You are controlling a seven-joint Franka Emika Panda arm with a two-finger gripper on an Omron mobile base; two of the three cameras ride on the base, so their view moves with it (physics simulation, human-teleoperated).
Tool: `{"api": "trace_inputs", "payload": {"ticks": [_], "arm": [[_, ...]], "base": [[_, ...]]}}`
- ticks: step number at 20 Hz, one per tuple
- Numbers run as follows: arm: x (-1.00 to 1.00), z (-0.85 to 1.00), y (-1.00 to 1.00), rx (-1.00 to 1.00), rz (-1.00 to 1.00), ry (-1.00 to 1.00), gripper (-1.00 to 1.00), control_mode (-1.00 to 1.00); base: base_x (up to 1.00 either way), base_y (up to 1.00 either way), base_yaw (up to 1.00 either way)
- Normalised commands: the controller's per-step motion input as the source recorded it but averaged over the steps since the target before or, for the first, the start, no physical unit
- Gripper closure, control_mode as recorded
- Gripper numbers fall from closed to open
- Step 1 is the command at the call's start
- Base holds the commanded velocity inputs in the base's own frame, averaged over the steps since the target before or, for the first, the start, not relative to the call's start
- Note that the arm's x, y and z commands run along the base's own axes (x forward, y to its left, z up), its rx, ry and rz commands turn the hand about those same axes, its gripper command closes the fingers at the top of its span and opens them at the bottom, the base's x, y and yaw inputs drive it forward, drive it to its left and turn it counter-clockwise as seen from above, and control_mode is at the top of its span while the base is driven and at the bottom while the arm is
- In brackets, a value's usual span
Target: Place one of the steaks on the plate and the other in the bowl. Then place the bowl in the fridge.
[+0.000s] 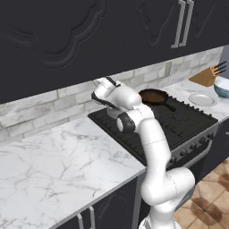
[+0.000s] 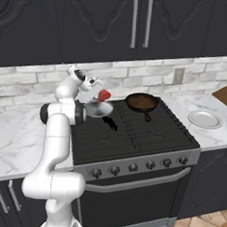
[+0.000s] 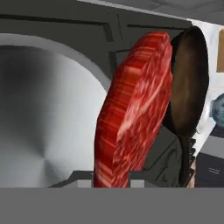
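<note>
You are holding one steak (image 3: 133, 113) in the gripper (image 2: 103, 95): the jaws are standing narrow, pinching the slab by its lower edge, and it is rising edge-on between the fingertips in the hand view. From the right base view the red meat is showing at the hand, above a grey metal pan (image 2: 98, 108) sitting on the rear left part of the stove (image 2: 133, 135). The steak is hanging clear of that pan, not touching it. A dark skillet (image 2: 141, 102) is sitting on the rear right burner, its handle pointing toward the front. The plate (image 2: 205, 119) is lying bare on the marble counter (image 2: 212, 131) to the right of the stove, well apart from the hand. The bowl (image 1: 222, 86) is sitting beyond the plate, at the frame edge, near a knife block (image 1: 206, 76).
</note>
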Motion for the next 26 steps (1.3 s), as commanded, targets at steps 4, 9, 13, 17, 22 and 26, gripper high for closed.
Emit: {"api": "trace_inputs", "payload": {"ticks": [4,9,13,17,22,26], "arm": [[-0.70,-0.01,-0.32,-0.27,0.21,0.00,1.00,-1.00],[-0.80,0.01,-0.53,-0.21,0.19,0.00,1.00,-1.00],[-0.71,0.11,-0.48,-0.20,0.15,0.00,1.00,-1.00],[-0.63,0.29,-0.54,-0.13,0.12,0.00,1.00,-1.00],[-0.67,0.35,-0.52,-0.05,0.09,0.03,1.00,-1.00],[-0.63,0.47,-0.57,0.00,0.04,0.14,1.00,-1.00]], "base": [[0.00,0.00,0.00],[0.00,0.00,0.00],[0.00,0.00,0.00],[0.00,0.00,0.00],[0.00,0.00,0.00],[0.00,0.00,0.00]]}}
